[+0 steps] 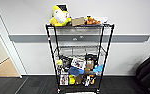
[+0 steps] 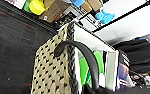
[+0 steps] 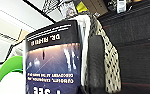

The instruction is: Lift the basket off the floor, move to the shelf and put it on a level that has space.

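Note:
The shelf, a black wire rack, stands straight ahead against a white wall. Its second level looks bare, while the top and the two lower tiers are crowded. The cream woven basket with dark speckles is close in both wrist views. A dark curved handle at my left gripper hooks over its braided rim. My right gripper is at the other dark handle, against the basket's outer wall. A dark blue book and something green stand inside. Dark carpet floor lies below.
A yellow plush toy and a cardboard box sit on the rack's top tier. A doorway with light wooden flooring opens at the left. A black bulky object stands at the right. A grey rail runs along the wall.

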Available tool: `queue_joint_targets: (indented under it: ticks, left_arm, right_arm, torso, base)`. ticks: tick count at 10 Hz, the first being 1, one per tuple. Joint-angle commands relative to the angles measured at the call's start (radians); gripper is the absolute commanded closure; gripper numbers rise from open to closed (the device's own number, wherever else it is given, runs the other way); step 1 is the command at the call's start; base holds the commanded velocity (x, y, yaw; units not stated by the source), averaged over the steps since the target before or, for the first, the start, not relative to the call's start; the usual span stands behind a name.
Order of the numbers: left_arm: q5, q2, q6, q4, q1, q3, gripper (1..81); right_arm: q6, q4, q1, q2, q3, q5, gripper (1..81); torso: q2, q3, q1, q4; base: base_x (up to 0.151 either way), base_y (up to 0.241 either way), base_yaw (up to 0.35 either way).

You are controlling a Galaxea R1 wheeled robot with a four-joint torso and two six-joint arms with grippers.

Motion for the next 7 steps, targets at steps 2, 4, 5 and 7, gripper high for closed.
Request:
queue_joint_targets:
  ticks: [2, 4, 5, 7]
  left_arm:
    - [-0.027, -0.013, -0.004, -0.007, -0.128, 0.046, 81.1]
    - [-0.027, -0.013, -0.004, -0.006, -0.127, 0.046, 81.1]
    - [-0.027, -0.013, -0.003, -0.006, -0.127, 0.046, 81.1]
    - [-0.027, -0.013, -0.003, -0.006, -0.127, 0.046, 81.1]
  right_arm:
    - [0.016, 0.000, 0.134, -0.039, 0.078, 0.060, 81.1]
    - [0.016, 0.000, 0.132, -0.041, 0.083, 0.060, 81.1]
    - [0.016, 0.000, 0.132, -0.039, 0.084, 0.060, 81.1]
    - [0.016, 0.000, 0.132, -0.039, 0.088, 0.060, 81.1]
  torso:
    - [0.129, 0.000, -0.083, 0.000]
    - [0.198, 0.000, -0.128, 0.000]
    - [0.231, 0.000, -0.150, 0.000]
    - [0.298, 0.000, -0.193, 0.000]
  base:
    - [0.000, 0.000, 0.000]
    - [0.000, 0.000, 0.000]
    - [0.000, 0.000, 0.000]
    - [0.000, 0.000, 0.000]
